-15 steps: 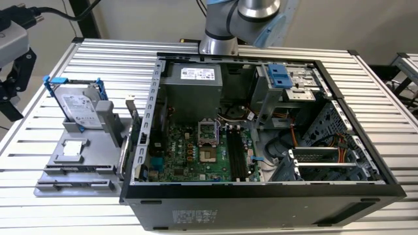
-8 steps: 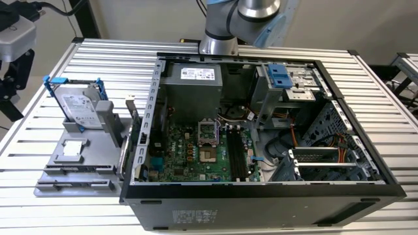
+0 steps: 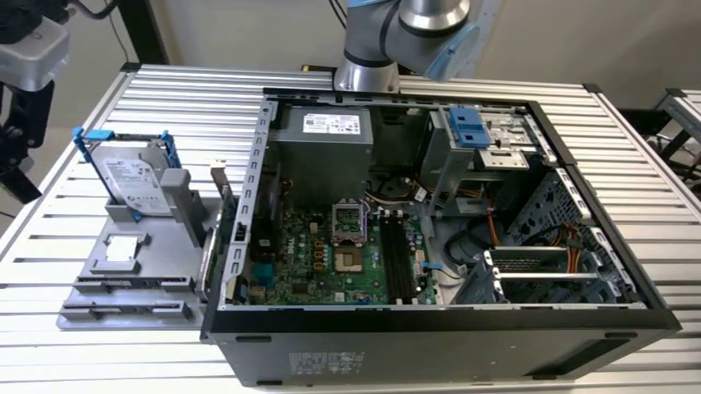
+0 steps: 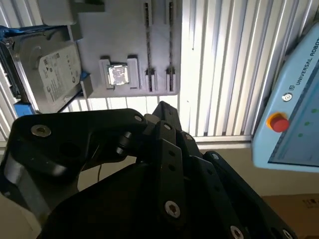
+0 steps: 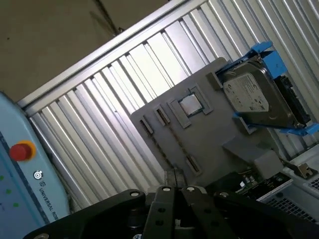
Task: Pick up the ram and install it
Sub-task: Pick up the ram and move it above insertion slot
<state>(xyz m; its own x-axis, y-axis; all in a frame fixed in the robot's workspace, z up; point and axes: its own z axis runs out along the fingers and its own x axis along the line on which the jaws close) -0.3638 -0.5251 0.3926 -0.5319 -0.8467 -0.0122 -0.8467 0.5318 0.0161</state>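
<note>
The ram looks like the thin dark strip standing on edge in a long groove of the grey parts fixture (image 3: 148, 246); it appears in the exterior view (image 3: 131, 284) and in both wrist views (image 4: 148, 50) (image 5: 175, 141). My gripper (image 5: 174, 175) hangs off the table beyond the fixture, at the exterior view's left (image 3: 19, 182). Its black fingers (image 4: 162, 107) meet at the tips, with nothing visible between them. The open computer case (image 3: 613, 205) lies on the table, and the motherboard's long black slots (image 3: 396, 256) are bare.
On the fixture a silver hard drive (image 3: 134, 179) stands in blue rails, with a square chip (image 3: 123, 249) in front of it. A green board (image 3: 228, 220) stands on edge between fixture and case. A blue pendant with a red button (image 4: 278, 122) sits close to the gripper.
</note>
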